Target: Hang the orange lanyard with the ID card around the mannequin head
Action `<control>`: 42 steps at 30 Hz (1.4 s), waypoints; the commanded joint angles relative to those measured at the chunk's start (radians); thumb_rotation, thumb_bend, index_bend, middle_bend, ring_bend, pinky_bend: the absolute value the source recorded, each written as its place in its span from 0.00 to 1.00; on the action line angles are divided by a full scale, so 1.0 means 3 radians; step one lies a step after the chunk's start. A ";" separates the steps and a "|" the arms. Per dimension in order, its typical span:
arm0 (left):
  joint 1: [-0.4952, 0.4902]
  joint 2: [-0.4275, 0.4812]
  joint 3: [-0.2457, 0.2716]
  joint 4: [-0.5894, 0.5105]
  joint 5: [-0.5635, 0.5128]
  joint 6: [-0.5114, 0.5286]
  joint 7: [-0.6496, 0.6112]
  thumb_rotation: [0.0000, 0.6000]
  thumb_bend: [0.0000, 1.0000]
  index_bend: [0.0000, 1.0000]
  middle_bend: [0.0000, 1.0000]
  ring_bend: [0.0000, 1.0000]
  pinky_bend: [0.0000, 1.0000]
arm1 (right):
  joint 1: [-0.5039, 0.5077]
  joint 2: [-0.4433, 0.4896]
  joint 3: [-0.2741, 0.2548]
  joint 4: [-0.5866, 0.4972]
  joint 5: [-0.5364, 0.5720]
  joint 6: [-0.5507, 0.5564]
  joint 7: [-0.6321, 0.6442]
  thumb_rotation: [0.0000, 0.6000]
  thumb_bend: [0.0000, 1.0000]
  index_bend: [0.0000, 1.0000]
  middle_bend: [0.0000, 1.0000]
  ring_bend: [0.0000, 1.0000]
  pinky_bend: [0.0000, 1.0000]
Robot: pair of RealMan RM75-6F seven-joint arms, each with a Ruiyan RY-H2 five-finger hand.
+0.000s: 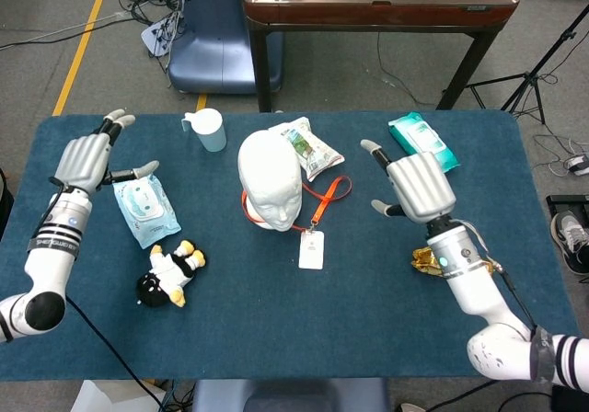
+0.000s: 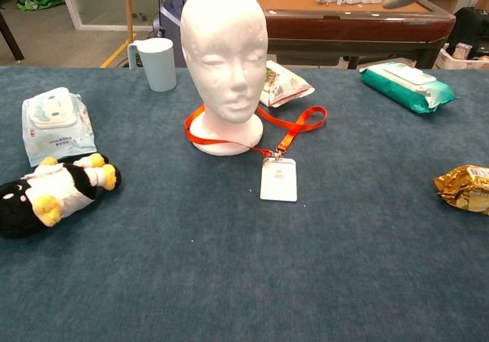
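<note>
The mannequin head (image 1: 271, 184) stands mid-table (image 1: 276, 338) with the orange lanyard (image 2: 294, 130) looped round its base — limp ribbon, best pinched mid-strap. The ID card (image 2: 278, 179) lies flat in front. Left hand (image 1: 86, 161) and right hand (image 1: 419, 185) hover spread, holding nothing.

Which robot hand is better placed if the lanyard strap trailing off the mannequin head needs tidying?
Probably the right robot hand: the orange lanyard trails toward its side of the mannequin head. The left robot hand hovers far across the table.
</note>
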State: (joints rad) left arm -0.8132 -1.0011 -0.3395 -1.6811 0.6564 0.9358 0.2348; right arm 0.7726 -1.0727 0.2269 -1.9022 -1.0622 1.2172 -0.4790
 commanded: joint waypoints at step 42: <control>0.1539 0.0043 0.0821 -0.0263 0.1823 0.1185 -0.0669 0.53 0.07 0.00 0.04 0.19 0.45 | 0.0186 -0.1054 -0.0575 0.0690 0.0399 -0.1310 -0.0775 1.00 0.79 0.21 1.00 1.00 1.00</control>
State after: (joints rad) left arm -0.3528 -0.9881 -0.0932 -1.7600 1.2021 1.2911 0.0355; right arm 0.7964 -1.3476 0.0447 -1.7314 -1.0037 0.8323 -0.6675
